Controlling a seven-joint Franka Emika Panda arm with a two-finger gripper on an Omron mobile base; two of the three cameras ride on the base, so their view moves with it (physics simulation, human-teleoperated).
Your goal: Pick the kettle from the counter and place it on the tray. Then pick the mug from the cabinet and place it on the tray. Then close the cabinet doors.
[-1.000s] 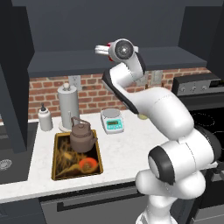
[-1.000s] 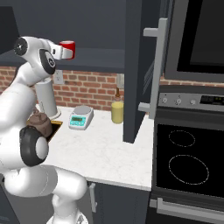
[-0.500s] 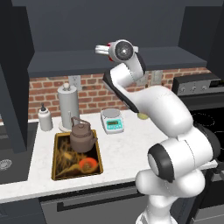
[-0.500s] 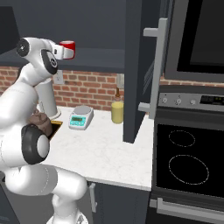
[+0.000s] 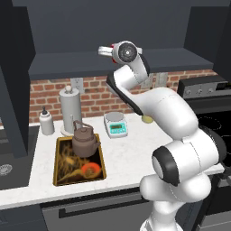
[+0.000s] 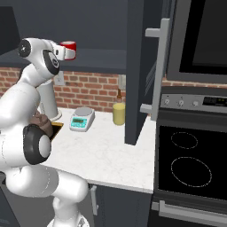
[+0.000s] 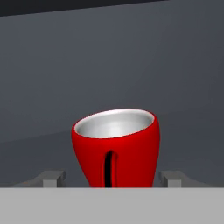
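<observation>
The red mug [image 7: 116, 146] stands upright on the dark shelf of the cabinet [image 5: 90, 63], its handle turned toward the hand camera. My gripper [image 7: 113, 178] is raised to the shelf and open. One fingertip [image 7: 52, 177] stands on each side of the mug, with small gaps showing. From the right base view the mug [image 6: 68, 49] sits just beyond the hand. The brown kettle [image 5: 85, 140] rests on the black tray [image 5: 80, 176] on the white counter [image 5: 131, 155]. The cabinet doors [image 6: 139, 71] stand open.
On the counter behind the tray stand a grey paper-towel roll [image 5: 71, 109], a white bottle [image 5: 46, 122] and a white-and-teal scale [image 5: 116, 124]. A yellow jar [image 6: 118, 113] is near the open door. The black stovetop [image 6: 188, 155] lies to the right.
</observation>
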